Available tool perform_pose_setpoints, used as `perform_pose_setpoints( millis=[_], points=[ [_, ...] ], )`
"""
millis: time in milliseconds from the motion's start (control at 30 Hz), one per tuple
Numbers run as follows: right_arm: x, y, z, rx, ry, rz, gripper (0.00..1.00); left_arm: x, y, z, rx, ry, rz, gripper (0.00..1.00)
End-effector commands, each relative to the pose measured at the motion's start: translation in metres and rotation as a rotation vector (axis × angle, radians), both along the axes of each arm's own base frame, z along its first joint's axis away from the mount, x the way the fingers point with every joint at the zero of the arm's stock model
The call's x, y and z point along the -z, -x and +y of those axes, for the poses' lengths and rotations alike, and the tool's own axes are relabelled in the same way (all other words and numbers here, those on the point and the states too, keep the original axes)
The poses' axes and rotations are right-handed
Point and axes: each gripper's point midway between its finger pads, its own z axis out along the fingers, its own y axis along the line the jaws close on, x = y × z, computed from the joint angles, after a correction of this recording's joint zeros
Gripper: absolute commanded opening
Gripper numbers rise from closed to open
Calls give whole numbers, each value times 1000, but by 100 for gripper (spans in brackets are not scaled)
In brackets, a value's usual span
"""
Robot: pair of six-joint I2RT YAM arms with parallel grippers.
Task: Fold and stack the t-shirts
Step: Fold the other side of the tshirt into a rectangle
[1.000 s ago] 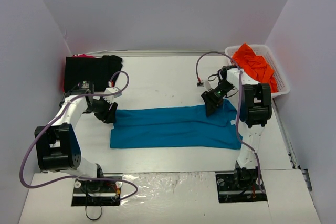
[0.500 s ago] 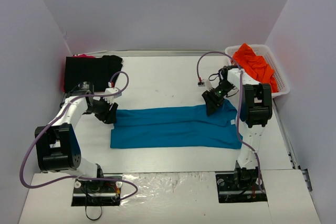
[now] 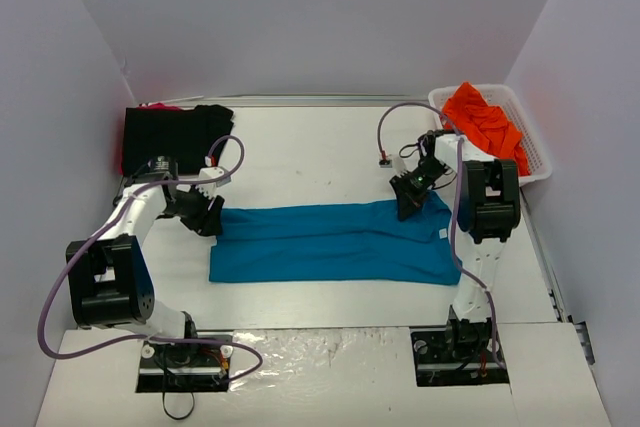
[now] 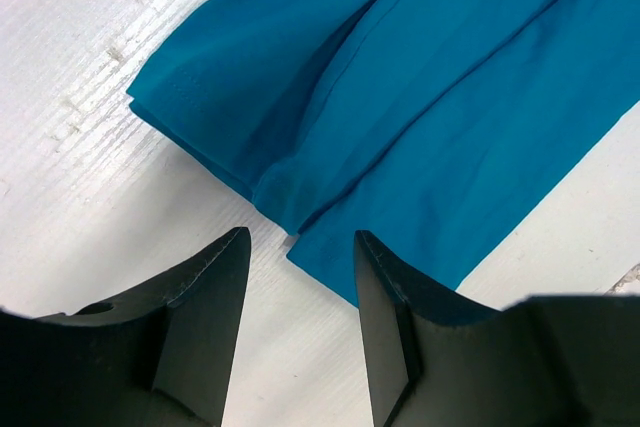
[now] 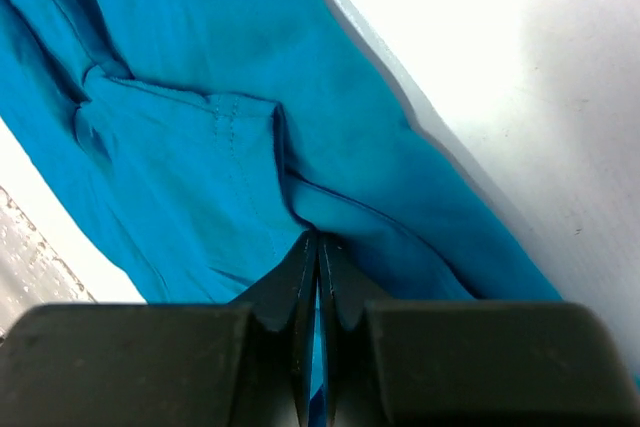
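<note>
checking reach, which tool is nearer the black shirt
Left. The left tool is just in front of the black shirt; the right tool is far right, pinching the teal shirt.

White table [image 3: 300, 152], plain pale grey walls [image 3: 300, 17] on three sides, even soft light

You have a plain teal-blue t-shirt [image 3: 335, 242] on the white bench [image 3: 300, 147], a plain black t-shirt [image 3: 170, 132] at the back left of it, and a bright orange t-shirt [image 3: 485, 122] in a white slotted basket [image 3: 538, 152].
</note>
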Motion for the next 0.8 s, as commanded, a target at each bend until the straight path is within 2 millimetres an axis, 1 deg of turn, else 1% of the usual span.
perform_pose_setpoints(
  millis=[0,133,267,367,433,500,767],
  points=[
    [-28,6,4,6,-15,-35,0,-16,-1,-3,-4,36,-43,45],
    [-42,5,5,17,-15,-64,0,-18,0,-1,-9,37,-55,45],
    [-62,4,7,22,-20,-109,0,-21,1,-2,-9,46,-63,45],
    [-75,7,10,23,-27,-135,0,-22,0,-2,-9,50,-70,45],
    [-80,11,11,18,-25,-144,0,-24,0,-3,-6,56,-71,44],
    [-81,15,13,14,-28,-138,0,-26,0,-4,-6,57,-78,45],
    [-79,48,24,-40,-21,-87,0,-28,2,-3,-2,59,-89,45]
  ],
)
